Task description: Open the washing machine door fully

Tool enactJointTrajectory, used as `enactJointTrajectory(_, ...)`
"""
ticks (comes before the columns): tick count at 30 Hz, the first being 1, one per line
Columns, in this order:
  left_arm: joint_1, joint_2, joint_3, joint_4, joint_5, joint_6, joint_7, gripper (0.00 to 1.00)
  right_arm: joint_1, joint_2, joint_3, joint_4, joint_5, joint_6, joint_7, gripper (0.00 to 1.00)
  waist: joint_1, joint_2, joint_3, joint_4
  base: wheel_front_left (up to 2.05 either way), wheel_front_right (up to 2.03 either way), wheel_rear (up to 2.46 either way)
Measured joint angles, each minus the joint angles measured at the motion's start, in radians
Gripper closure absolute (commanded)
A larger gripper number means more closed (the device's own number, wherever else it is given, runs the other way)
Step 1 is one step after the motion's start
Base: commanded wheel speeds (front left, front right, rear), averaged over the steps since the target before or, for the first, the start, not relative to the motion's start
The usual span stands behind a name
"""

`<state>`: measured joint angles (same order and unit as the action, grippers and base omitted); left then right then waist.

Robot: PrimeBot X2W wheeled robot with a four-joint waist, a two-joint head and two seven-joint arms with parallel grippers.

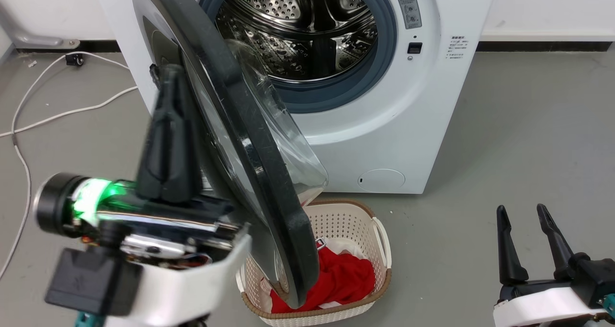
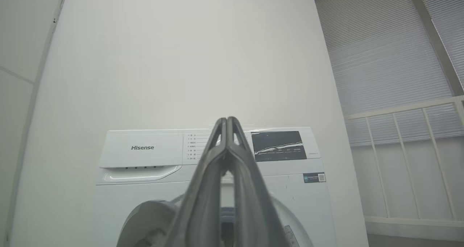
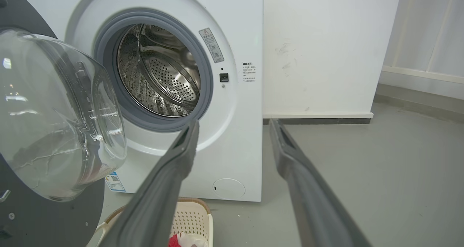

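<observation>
1. Large round glossy black-framed washing machine door point(image 1: 250, 139) with clear glass bowl: swung about halfway out from the white front-loading washing machine point(image 1: 408, 125), hinged at its left side.
2. Left pincer point(image 1: 167, 72): clenched on nothing, raised in front of the machine, clear of the door. Nearer arm.
3. Right pincer point(image 1: 520, 209): released, well right of the machine.

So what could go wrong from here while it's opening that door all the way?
The left fingers are shut and raised clear of the half-open washing machine door rather than gripping it, so the door might slip away or swing back. The laundry basket appears to sit under the door's lower edge and could get bumped. A white cable trails on the floor at the left; the wheels might catch it.
</observation>
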<state>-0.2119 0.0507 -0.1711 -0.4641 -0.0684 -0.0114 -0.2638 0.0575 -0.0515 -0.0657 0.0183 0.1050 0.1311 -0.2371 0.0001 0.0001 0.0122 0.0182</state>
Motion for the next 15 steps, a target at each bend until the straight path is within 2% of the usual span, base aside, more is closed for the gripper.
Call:
enactJointTrajectory(4,0.0,0.0,-0.105,-0.009,-0.014,-0.029,0.0,1.0,-0.008,0.0,0.0,0.004,0.001,0.0,0.0,0.0,0.0,0.0,0.002,-0.006,0.0,0.0,0.0)
enactJointTrajectory(5,0.006,0.0,-0.199,-0.002,-0.039,-0.053,0.03,1.0,-0.01,0.0,-0.001,0.007,0.001,0.0,0.0,0.0,0.0,0.0,0.001,-0.01,0.0,0.0,0.0)
enactJointTrajectory(8,0.03,-0.001,-0.293,0.005,-0.072,-0.071,0.093,1.0,-0.009,0.0,-0.004,0.01,0.001,0.0,0.001,0.0,0.0,0.0,-0.001,-0.01,0.0,0.0,0.0)
enactJointTrajectory(15,0.14,0.02,-0.393,0.053,-0.124,-0.081,0.259,1.0,-0.005,0.0,-0.002,0.014,0.009,0.0,0.006,0.0,0.0,0.0,-0.008,-0.009,0.0,0.0,0.0)
